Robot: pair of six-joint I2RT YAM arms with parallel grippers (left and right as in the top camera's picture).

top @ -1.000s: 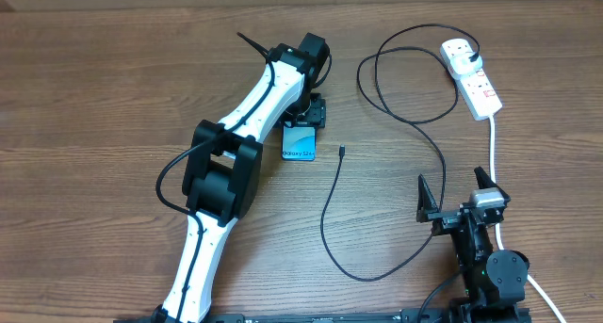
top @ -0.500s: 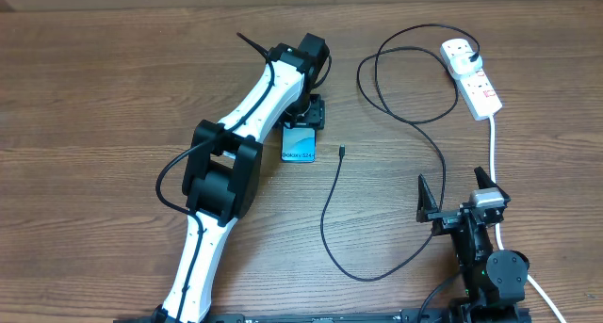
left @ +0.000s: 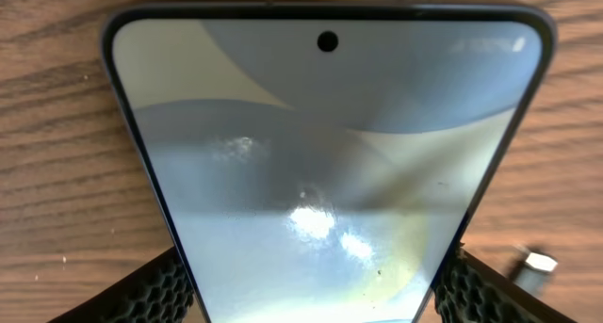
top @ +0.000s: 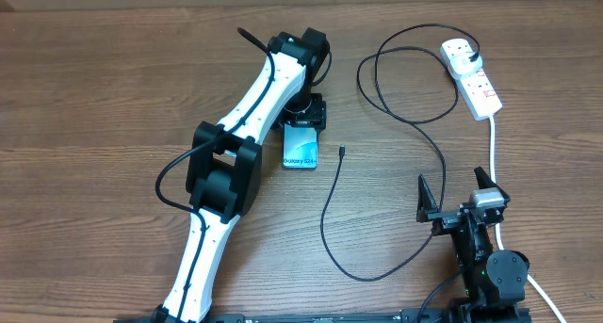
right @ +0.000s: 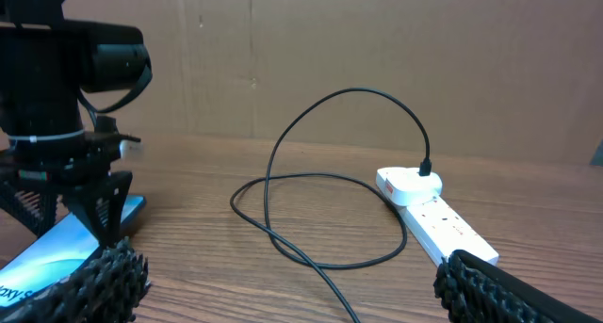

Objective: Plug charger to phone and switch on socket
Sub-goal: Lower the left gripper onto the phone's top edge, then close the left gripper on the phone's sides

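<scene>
A wooden bench [top: 94,97] is seen from above, with a robot arm at each side. The white and black left arm reaches from 7 o'clock toward the middle. Its left hand [top: 303,114] sits over the far end of the phone [top: 301,149], which lies just to the 12 o'clock side of the bench's centre. The phone is screen up, its length running from 12 to 6 o'clock, with the "Galaxy S24" lettering at the near end. In the left wrist view the pale blue screen fills the picture, and the black fingers [left: 155,290] press against its two side edges, so this hand is clamped on the phone. The charger [top: 322,224] is a thin black cable. Its connector tip [top: 341,153] rests on the wood just at 3 o'clock of the phone, close but not touching it. From there the cable runs toward 6 o'clock, curves round and loops up to a black plug [top: 474,58] seated in the socket [top: 482,89], a white power strip at 2 o'clock on the bench. A thick white cord [top: 493,149] leaves the strip toward 6 o'clock. The right hand [top: 454,186] sits at 5 o'clock, its fingers spread wide apart and holding nothing.
</scene>
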